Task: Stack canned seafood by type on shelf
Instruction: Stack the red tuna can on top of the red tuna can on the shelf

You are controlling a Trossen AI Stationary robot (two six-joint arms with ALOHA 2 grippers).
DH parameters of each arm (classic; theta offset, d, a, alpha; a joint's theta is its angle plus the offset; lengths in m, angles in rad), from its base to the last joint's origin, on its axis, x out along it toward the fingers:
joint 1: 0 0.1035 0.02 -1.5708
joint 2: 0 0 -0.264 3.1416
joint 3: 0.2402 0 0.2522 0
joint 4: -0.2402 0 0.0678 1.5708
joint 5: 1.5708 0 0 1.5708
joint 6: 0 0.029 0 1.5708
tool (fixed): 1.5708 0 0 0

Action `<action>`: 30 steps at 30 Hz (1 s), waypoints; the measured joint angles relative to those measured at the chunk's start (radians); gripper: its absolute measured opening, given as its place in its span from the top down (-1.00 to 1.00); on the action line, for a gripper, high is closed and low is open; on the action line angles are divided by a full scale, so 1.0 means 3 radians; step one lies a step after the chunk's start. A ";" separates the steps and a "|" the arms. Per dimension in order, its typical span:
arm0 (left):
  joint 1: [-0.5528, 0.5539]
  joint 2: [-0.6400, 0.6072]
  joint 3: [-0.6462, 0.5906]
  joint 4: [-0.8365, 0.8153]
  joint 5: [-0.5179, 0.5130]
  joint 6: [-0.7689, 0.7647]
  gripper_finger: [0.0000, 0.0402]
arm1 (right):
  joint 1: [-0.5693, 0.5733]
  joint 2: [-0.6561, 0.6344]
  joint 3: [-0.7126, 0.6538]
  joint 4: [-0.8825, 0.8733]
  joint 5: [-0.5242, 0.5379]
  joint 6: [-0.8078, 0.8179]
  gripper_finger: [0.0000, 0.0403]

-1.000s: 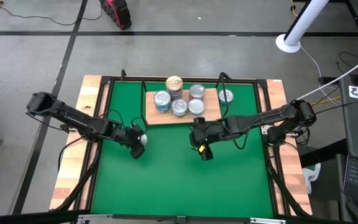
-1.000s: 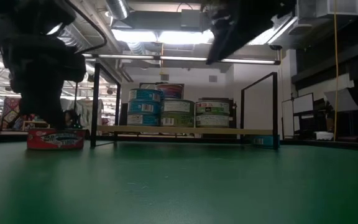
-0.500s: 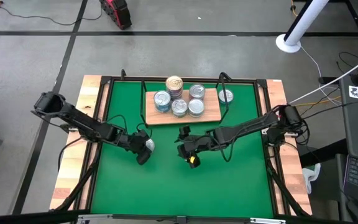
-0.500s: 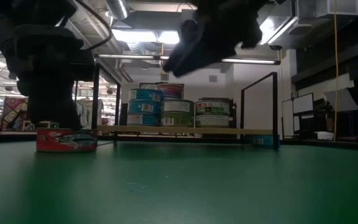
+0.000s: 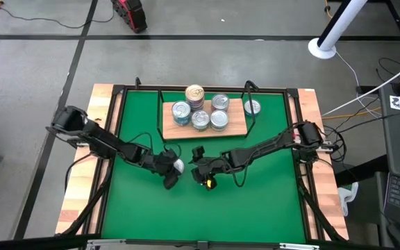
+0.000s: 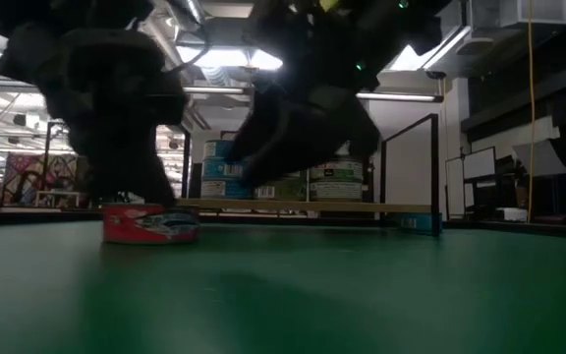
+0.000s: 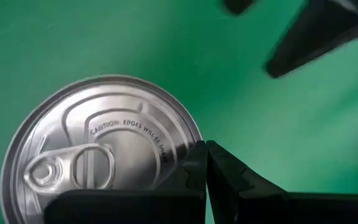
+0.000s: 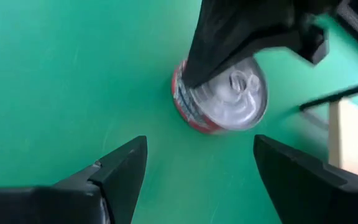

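- The left gripper [image 5: 172, 175], fingers pressed together, is now farther toward the middle of the green mat [image 5: 255, 201] than a second ago, and the red-sided tin [image 5: 178, 165] has slid along the mat with it
- In the left wrist view the closed fingertips [image 7: 205, 163] sit at the rim of that tin's silver pull-tab lid [image 7: 101, 158]; whether they touch it is hard to say
- The right gripper [image 5: 203, 173], fingers spread wide and holding nothing, has come across from near the shelf's front edge to just beside the tin
- The shelf [image 5: 236, 128] and its tins [image 5: 200, 119] at the mat's far side look unchanged; one more tin [image 5: 252, 107] lies on the mat past the shelf's right end
- In the low view both arms show only as dark blurred shapes, hiding part of the shelf stacks
- The lid is cut off in the left wrist view, and the left gripper covers part of the tin in the right wrist view
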 joint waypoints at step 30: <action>-0.0139 0.0245 0.0513 0.0114 0.0041 0.1663 0.32 | 0.0017 0.0040 -0.0004 -0.0031 -0.0054 0.0017 -0.46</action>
